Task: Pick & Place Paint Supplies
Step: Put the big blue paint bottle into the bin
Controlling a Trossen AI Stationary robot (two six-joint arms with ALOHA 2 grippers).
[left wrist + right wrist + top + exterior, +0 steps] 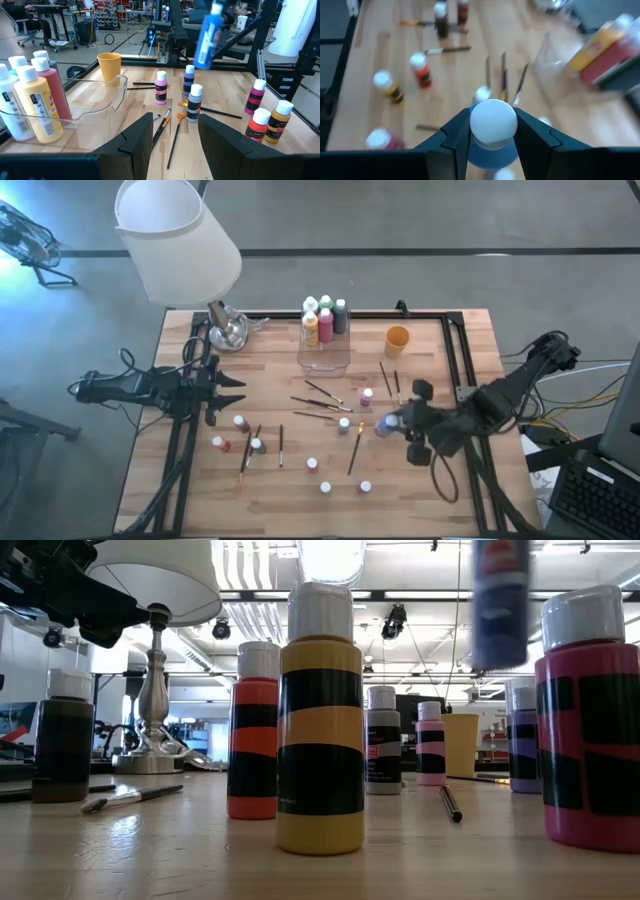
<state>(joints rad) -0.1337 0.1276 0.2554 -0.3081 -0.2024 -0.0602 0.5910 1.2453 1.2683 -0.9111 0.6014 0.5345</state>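
My right gripper [392, 425] is shut on a blue paint bottle [207, 35] with a white cap and holds it in the air over the table's right middle. Several small white-capped paint bottles [240, 421] stand across the wooden table. Thin dark-handled brushes [320, 405] lie flat among them. At the left edge, my left gripper [175, 150] stands open with nothing between its fingers. It points toward the bottles. My right gripper pinches the blue bottle near its top, one finger on each side of the white cap [476, 125]. The fingers slant down from the table's right side. The bottle hangs below them, slightly tilted, its bottom end [500, 655] lifted clear of the table.
A clear plastic box [325, 358] at the far middle holds several larger bottles [322, 320]. An orange cup [397, 340] stands to its right. A lamp with a white shade [175, 235] is at the far left corner. Black frame rails [455, 350] run along the table's edges.
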